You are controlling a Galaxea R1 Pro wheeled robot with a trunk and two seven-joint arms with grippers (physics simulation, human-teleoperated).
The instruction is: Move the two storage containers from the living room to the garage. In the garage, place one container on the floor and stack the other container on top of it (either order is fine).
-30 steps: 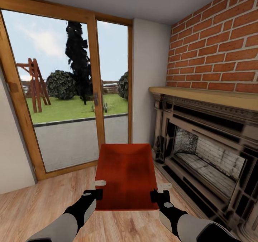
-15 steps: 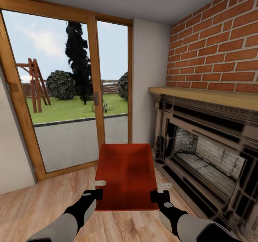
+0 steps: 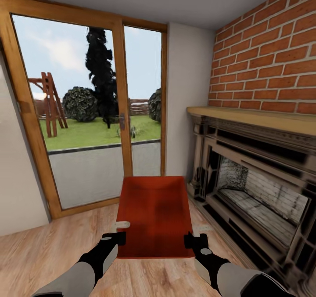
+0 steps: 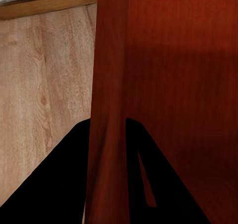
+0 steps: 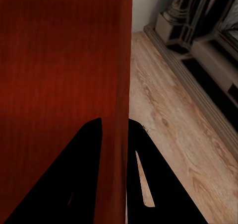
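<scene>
We carry storage container (image 3: 154, 215) level above wood floor (image 3: 44, 262); left gripper (image 3: 119, 231) pinches its left wall, right gripper (image 3: 196, 235) its right wall, opposed grips keeping it from tipping. Glass door (image 3: 92, 112) ahead, fireplace (image 3: 259, 187) at right; garage not reached.

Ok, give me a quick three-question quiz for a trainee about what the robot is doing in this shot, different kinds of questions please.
1. True or false: the storage container is resting on the wood plank floor.
2. Multiple choice: what stands to the robot's right? A) a blue sofa B) a fireplace under a brick wall C) a red car
3. Fill in: the left gripper and right gripper each clamp one side ____ of the container.

Key: 1 false, it is held up between both grippers, facing the glass door. 2 B. 3 wall.
</scene>
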